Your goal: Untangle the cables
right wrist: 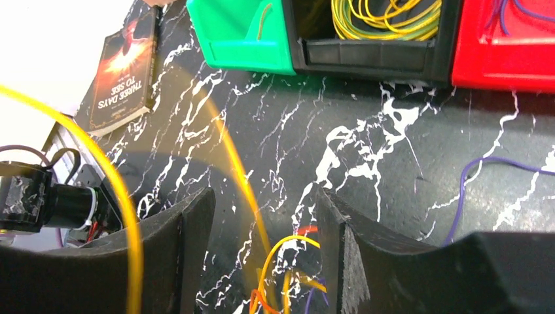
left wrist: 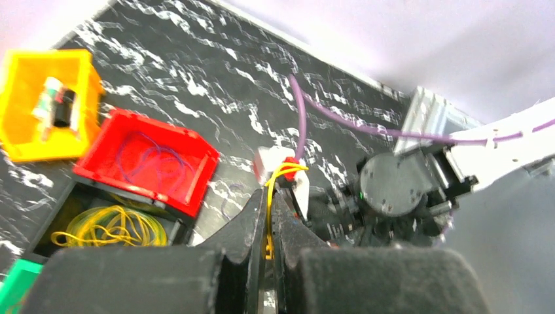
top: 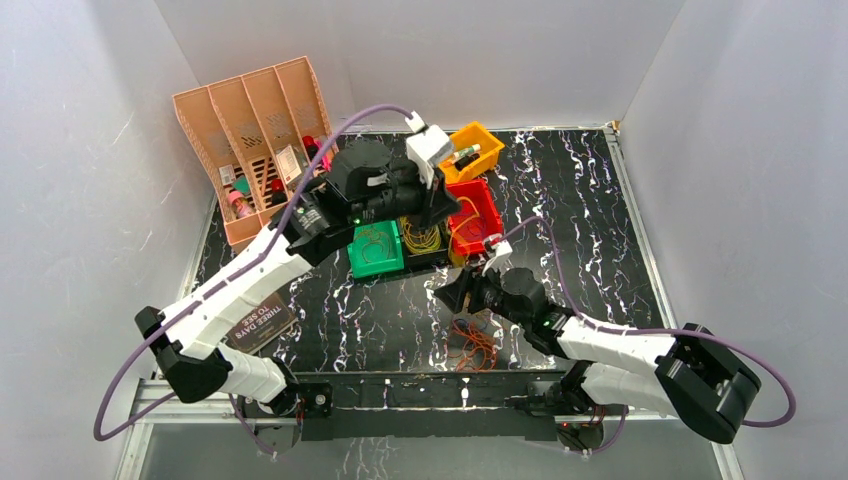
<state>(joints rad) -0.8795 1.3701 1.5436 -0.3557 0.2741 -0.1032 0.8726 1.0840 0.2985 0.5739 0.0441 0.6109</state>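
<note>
Lying in a loose heap on the black marbled table (top: 600, 200), near its front edge, are the tangled cables (top: 473, 345), orange, yellow and red. One yellow cable (left wrist: 288, 169) is pinched between the closed fingers of the left gripper (left wrist: 269, 196) (its top loop curls over just beyond the fingertips). The right gripper (right wrist: 265, 212) hangs right over the heap with its fingers set wide apart, clamping nothing; a yellow strand crosses the gap between them. Further back, three bins stand side by side: a green bin (right wrist: 235, 39), a black bin (right wrist: 373, 52) with yellow loops inside, and a red bin (right wrist: 504, 59) with thin purple wire. A book (top: 258, 322) lies at the left.
</note>
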